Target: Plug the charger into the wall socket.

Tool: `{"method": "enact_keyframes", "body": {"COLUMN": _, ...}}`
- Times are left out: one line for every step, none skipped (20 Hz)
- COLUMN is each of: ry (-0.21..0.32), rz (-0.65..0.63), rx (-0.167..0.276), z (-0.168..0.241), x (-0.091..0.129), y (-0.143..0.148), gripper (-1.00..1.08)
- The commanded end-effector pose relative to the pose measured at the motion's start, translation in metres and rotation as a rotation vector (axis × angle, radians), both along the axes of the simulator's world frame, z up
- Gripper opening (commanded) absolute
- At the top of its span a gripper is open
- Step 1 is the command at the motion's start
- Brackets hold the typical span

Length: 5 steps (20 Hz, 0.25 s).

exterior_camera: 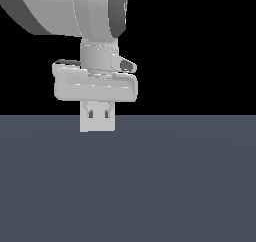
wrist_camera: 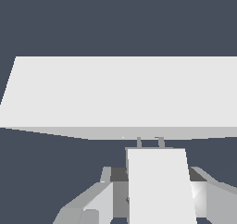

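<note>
Overall, the wall socket [wrist_camera: 120,96] is the largest item and appears most clearly in the wrist view, as a broad flat white plate filling the width of the picture; its holes cannot be made out from this angle. Directly before the socket's near edge sits the charger [wrist_camera: 159,186], a plain white block whose two short prongs [wrist_camera: 150,142] reach up to that edge, at or just entering it. The gripper [wrist_camera: 157,195] has its fingers closed on the charger's two side faces. The charger is judged rigid, light and smooth-sided, so it may slip under insertion force; a firm hold on the flat flanks, behind the prongs, suits it. The exterior view shows what the wrist view does not: the hand body above the grey floor [exterior_camera: 150,186], with a white block [exterior_camera: 97,117] below it; from there socket and charger cannot be told apart.
</note>
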<state>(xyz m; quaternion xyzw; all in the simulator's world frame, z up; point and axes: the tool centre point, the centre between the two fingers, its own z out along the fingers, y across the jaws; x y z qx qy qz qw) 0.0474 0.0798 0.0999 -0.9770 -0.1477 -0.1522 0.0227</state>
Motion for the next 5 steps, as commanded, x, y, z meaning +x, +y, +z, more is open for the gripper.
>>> {"method": "enact_keyframes", "body": {"ry": 0.000, "rz": 0.000, "rx": 0.000, "z": 0.0002, "x": 0.0050, "y": 0.0014, "gripper": -1.00}}
{"method": "enact_keyframes", "body": {"ry": 0.000, "rz": 0.000, "rx": 0.000, "z": 0.0002, "x": 0.0060, "y": 0.0017, "gripper": -1.00}}
{"method": "enact_keyframes", "body": {"ry": 0.000, "rz": 0.000, "rx": 0.000, "z": 0.0002, "x": 0.0067, "y": 0.0019, "gripper": -1.00}}
{"method": "enact_keyframes", "body": {"ry": 0.000, "rz": 0.000, "rx": 0.000, "z": 0.0002, "x": 0.0071, "y": 0.0021, "gripper": -1.00}}
{"method": "enact_keyframes", "body": {"ry": 0.000, "rz": 0.000, "rx": 0.001, "z": 0.0001, "x": 0.0072, "y": 0.0018, "gripper": -1.00}}
